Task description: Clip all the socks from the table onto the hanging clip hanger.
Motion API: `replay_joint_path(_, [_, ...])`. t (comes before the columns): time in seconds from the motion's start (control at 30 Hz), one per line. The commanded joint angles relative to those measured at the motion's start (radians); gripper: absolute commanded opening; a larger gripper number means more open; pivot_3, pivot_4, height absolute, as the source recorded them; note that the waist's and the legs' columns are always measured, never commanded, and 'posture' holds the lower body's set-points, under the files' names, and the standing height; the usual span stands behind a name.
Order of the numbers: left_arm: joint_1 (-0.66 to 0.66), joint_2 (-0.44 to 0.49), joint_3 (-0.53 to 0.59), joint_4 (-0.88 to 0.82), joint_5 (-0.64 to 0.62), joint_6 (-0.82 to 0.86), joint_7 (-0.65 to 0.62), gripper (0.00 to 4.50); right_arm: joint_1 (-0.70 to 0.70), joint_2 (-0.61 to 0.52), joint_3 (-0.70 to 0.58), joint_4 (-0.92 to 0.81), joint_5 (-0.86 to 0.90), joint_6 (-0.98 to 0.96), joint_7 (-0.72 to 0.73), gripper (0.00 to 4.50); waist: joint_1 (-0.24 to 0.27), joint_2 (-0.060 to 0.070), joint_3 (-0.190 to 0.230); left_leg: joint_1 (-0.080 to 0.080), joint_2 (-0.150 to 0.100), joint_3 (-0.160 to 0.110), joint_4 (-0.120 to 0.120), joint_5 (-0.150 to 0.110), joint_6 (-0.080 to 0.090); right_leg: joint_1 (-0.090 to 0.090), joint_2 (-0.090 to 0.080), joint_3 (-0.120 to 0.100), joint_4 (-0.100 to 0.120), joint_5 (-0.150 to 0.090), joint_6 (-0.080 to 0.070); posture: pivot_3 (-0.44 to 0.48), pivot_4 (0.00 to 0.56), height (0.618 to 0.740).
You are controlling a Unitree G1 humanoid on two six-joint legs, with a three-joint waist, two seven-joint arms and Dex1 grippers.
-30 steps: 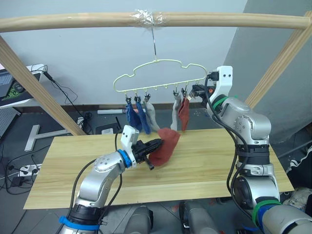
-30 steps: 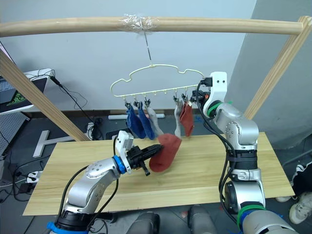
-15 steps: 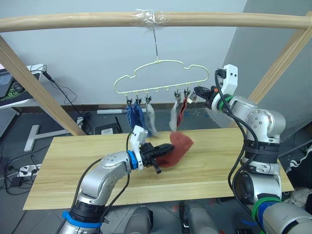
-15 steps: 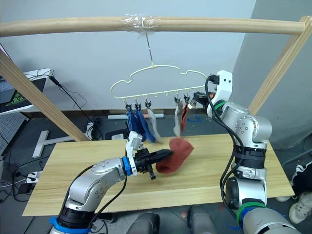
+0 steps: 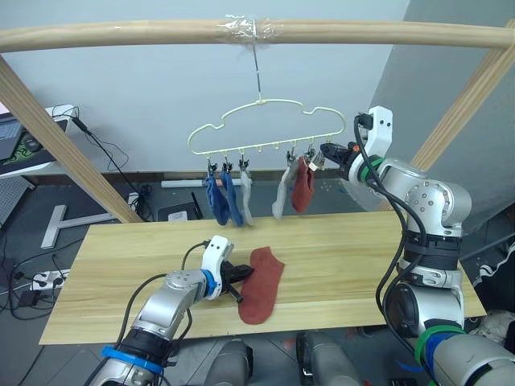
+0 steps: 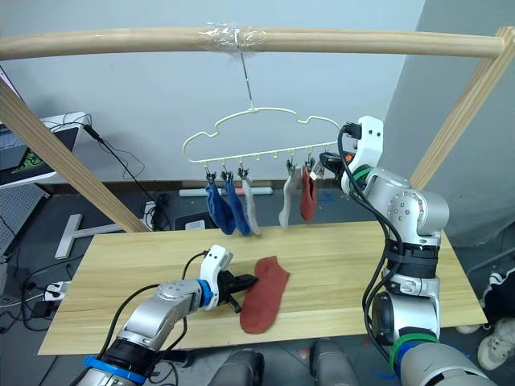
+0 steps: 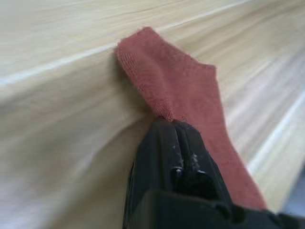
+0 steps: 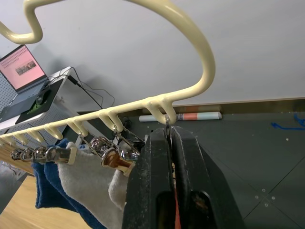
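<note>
A rust-red sock [image 5: 262, 285] lies flat on the light wood table [image 5: 362, 257], near its front middle. My left gripper [image 5: 241, 278] rests low on the table, shut at the sock's left edge [image 7: 164, 112]. The cream clip hanger [image 5: 265, 121] hangs above the table's far edge. From its clips hang two blue socks [image 5: 219, 201], two grey socks [image 5: 245, 197] and one rust-red sock [image 5: 303, 185]. My right gripper [image 5: 326, 150] is up at the hanger's right end, shut on the rightmost clip [image 8: 168, 128].
A thick wooden pole frame [image 5: 121, 34] crosses overhead, with slanted legs at both sides. Behind the table at the left stand a laptop [image 5: 16, 145] and floor cables [image 5: 105, 153].
My left gripper came down and back toward me with the rust-red sock, which went from hanging in the air to lying flat on the table. The hanging socks swung.
</note>
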Motion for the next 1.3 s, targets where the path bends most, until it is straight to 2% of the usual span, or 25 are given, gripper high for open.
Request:
replay_joint_path(0.03, [-0.011, -0.013, 0.017, -0.044, -0.021, -0.046, -0.045, 1.17, 0.004, -0.010, 0.003, -0.040, 0.006, -0.017, 0.000, 0.00, 0.000, 0.000, 0.000, 0.000, 0.000, 0.000, 0.000, 0.000, 0.000, 0.000, 0.000, 0.000, 0.000, 0.000, 0.000, -0.038, 0.169, 0.740])
replay_joint_path(0.17, [0.001, -0.002, 0.033, -0.084, -0.022, -0.042, -0.049, 2.32, 0.010, -0.014, 0.004, -0.040, 0.004, -0.022, 0.000, 0.00, -0.001, 0.000, 0.000, 0.000, 0.000, 0.000, 0.000, 0.000, 0.000, 0.000, 0.000, 0.000, 0.000, 0.000, 0.000, -0.038, 0.169, 0.740])
replay_joint_path(0.3, [0.001, 0.027, -0.011, -0.079, 0.068, -0.104, -0.025, 3.52, 0.014, -0.015, 0.007, -0.038, 0.001, -0.028, -0.001, 0.00, -0.002, 0.000, 0.000, 0.000, 0.000, 0.000, 0.000, 0.000, 0.000, 0.000, 0.000, 0.000, 0.001, 0.000, 0.000, -0.038, 0.169, 0.740])
replay_joint_path(0.4, [-0.008, 0.007, -0.027, -0.075, 0.095, -0.127, -0.017, 4.46, 0.014, -0.013, 0.010, -0.036, 0.000, -0.032, -0.002, 0.00, 0.000, 0.000, 0.000, 0.000, 0.000, 0.000, 0.000, 0.000, 0.000, 0.000, 0.000, 0.000, 0.001, 0.000, 0.000, -0.038, 0.169, 0.740])
replay_joint_path(0.67, [-0.011, -0.059, -0.091, -0.060, 0.160, -0.194, -0.018, 4.49, 0.029, -0.023, 0.028, -0.029, -0.013, -0.051, 0.004, 0.00, 0.000, 0.000, 0.000, 0.000, 0.000, 0.000, 0.000, 0.000, 0.000, 0.000, 0.000, 0.000, 0.000, 0.000, 0.000, -0.045, 0.163, 0.740])
replay_joint_path(0.77, [-0.033, -0.076, -0.136, 0.031, 0.258, -0.254, 0.051, 4.49, 0.037, -0.026, 0.025, -0.026, -0.008, -0.053, 0.001, 0.00, 0.000, 0.000, 0.000, 0.000, 0.000, 0.000, 0.000, 0.000, 0.000, 0.000, 0.000, 0.000, 0.000, 0.000, 0.000, -0.047, 0.162, 0.740])
replay_joint_path(1.03, [-0.082, -0.113, -0.172, 0.222, 0.359, -0.326, 0.102, 4.49, 0.047, -0.033, 0.033, -0.030, -0.007, -0.052, 0.002, 0.00, 0.000, 0.000, 0.000, 0.000, 0.000, 0.000, 0.001, 0.000, 0.000, 0.000, 0.000, 0.000, 0.001, 0.000, 0.000, -0.053, 0.163, 0.740])
replay_joint_path(1.17, [-0.071, -0.116, -0.183, 0.242, 0.361, -0.331, 0.062, 4.49, 0.051, -0.033, 0.032, -0.037, -0.005, -0.048, -0.001, 0.00, 0.000, 0.000, -0.001, 0.001, 0.000, 0.000, 0.000, 0.000, 0.000, 0.001, 0.000, 0.000, 0.001, 0.000, 0.000, -0.057, 0.161, 0.740])
replay_joint_path(1.3, [-0.045, -0.118, -0.182, 0.221, 0.347, -0.330, 0.022, 3.62, 0.054, -0.030, 0.026, -0.043, 0.000, -0.043, -0.006, 0.00, 0.000, 0.000, -0.002, 0.001, 0.000, 0.000, 0.000, 0.000, 0.000, 0.001, 0.000, 0.000, 0.001, 0.000, 0.000, -0.061, 0.159, 0.740])
